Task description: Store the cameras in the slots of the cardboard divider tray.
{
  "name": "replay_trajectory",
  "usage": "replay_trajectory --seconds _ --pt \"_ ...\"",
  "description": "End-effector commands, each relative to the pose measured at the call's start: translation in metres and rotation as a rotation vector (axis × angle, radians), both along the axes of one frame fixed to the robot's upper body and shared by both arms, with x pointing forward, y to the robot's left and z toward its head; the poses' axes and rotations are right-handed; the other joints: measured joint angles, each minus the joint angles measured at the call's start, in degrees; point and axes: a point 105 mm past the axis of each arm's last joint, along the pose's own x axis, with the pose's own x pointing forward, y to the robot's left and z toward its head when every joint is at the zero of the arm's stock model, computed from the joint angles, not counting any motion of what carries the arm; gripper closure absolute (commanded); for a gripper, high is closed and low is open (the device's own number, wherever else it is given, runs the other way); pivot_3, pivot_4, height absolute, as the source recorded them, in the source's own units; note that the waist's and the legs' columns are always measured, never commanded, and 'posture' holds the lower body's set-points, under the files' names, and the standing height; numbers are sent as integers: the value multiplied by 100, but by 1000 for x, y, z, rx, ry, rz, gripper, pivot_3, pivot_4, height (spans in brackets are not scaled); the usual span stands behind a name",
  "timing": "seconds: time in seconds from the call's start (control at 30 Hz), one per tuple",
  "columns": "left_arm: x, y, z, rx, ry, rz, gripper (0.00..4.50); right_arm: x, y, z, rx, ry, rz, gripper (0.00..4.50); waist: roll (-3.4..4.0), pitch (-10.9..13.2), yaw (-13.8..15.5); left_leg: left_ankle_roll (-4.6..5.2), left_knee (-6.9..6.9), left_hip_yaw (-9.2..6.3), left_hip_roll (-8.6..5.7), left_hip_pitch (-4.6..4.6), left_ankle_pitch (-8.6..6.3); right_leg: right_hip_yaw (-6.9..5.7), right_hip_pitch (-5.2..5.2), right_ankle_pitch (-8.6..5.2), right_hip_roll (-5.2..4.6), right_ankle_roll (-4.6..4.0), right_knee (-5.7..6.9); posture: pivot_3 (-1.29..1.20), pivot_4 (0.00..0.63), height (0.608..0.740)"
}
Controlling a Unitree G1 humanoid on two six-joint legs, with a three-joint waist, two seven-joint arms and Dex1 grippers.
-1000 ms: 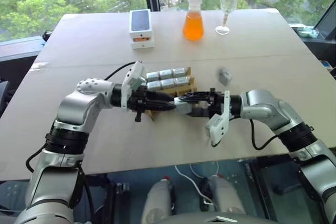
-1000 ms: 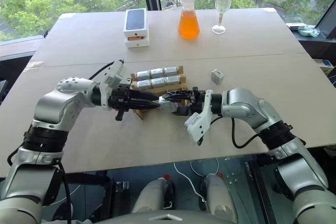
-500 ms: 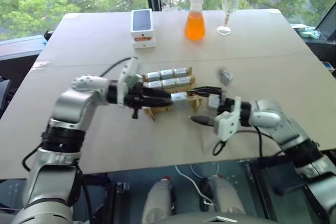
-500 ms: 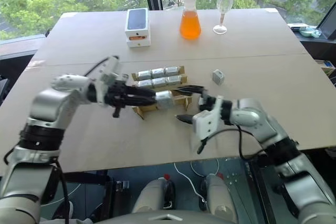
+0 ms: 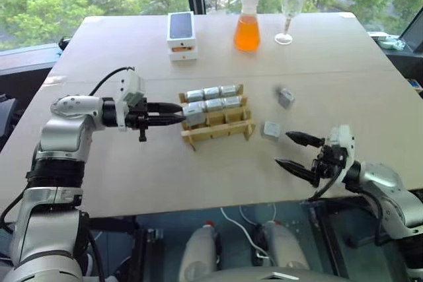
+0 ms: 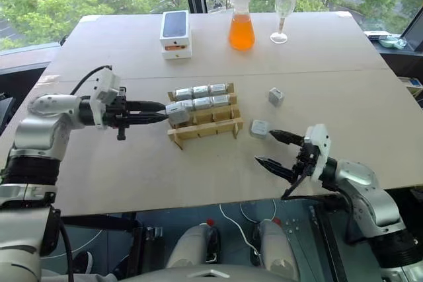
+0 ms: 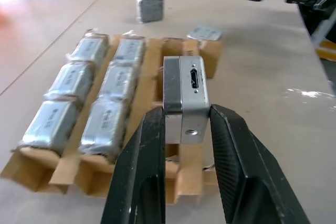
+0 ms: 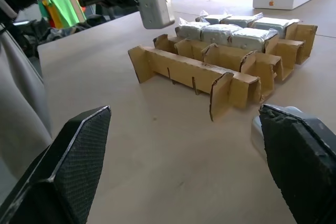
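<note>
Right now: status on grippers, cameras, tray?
Left gripper shut on camera over tray. Right gripper open, empty. Two loose cameras on table.

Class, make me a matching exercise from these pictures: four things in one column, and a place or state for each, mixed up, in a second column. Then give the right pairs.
1. left gripper
2. right gripper
3. flask of orange liquid
4. cardboard divider tray

A. open, holding nothing
B. middle of the table, two rows of slots filled
C. shut on a camera
D. far side of the table, beside the wine glass

Pairs: 1-C, 2-A, 3-D, 4-B
</note>
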Motion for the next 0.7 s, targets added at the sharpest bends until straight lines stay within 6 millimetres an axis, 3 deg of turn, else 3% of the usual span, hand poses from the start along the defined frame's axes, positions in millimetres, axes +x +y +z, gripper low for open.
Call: replay_trajectory --seconds 0.03,0.3,0.5,0.7 --pt "12 6 8 10 -62 12 3865 -3 -4 5 14 -47 12 19 -2 0 6 0 2 -1 -1 -2 0 -3 0 -1 3 1 0 0 150 740" --pt "31 -9 5 -8 -69 -58 3865 -1 -6 4 4 -94 -29 19 -3 0 7 -5 24 -10 -3 -18 3 -15 0 2 4 4 0 0 150 740" --pt "27 -17 3 -6 -44 -122 3865 -3 -9 4 14 -100 -57 19 -4 1 -5 -12 31 -13 -3 -22 7 -16 0 4 4 6 0 0 150 740" --pt "19 -9 -21 72 11 -126 3865 -3 -12 3 25 -104 -101 19 -3 1 -5 -10 31 -13 -2 -16 5 -12 1 4 4 6 6 0 150 740"
